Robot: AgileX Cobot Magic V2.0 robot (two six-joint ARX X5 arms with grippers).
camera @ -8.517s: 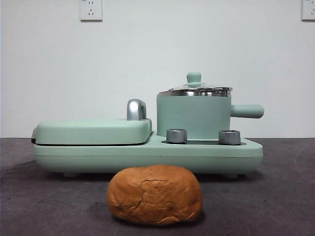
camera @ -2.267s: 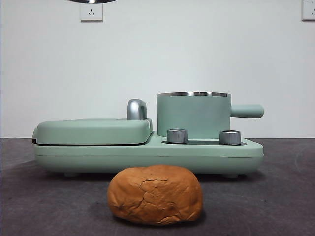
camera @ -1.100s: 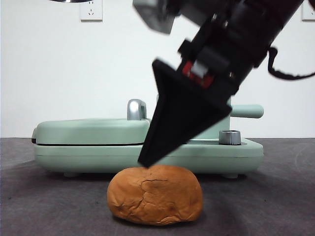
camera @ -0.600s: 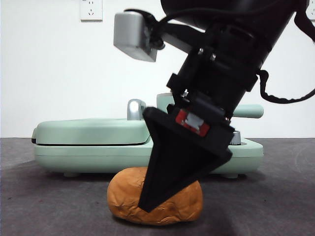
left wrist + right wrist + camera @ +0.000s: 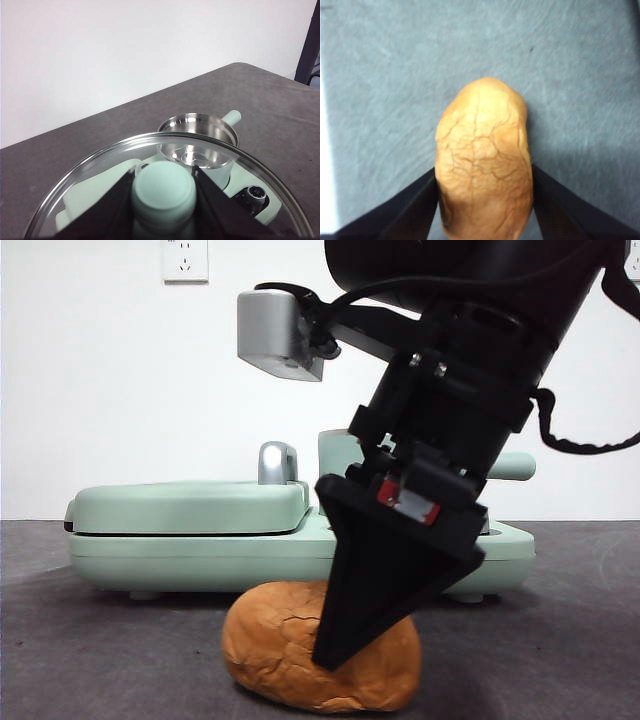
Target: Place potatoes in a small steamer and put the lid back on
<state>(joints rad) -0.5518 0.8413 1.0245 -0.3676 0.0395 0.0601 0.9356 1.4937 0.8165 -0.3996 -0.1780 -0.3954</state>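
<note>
The potato (image 5: 280,650), an orange-brown cracked lump, lies on the dark table in front of the appliance. My right gripper (image 5: 335,650) has come down over it. In the right wrist view its jaws press both sides of the potato (image 5: 482,165), so the right gripper (image 5: 484,175) is shut on it. My left gripper (image 5: 163,171) is shut on the mint knob of the lid (image 5: 100,165) and holds it high above the open steamer (image 5: 200,140). In the front view the steamer (image 5: 335,455) is mostly hidden behind the right arm and the lid is out of view.
The mint-green griddle cover (image 5: 190,505) with its chrome handle (image 5: 277,462) sits left of the steamer on the appliance base (image 5: 150,560). A steel knob (image 5: 255,192) is on the base front. Dark table surface lies on both sides of the potato.
The right arm came down onto the potato and its jaws now grip it. The potato has shifted and tilted slightly since half a second ago. The lid left the pot earlier.
</note>
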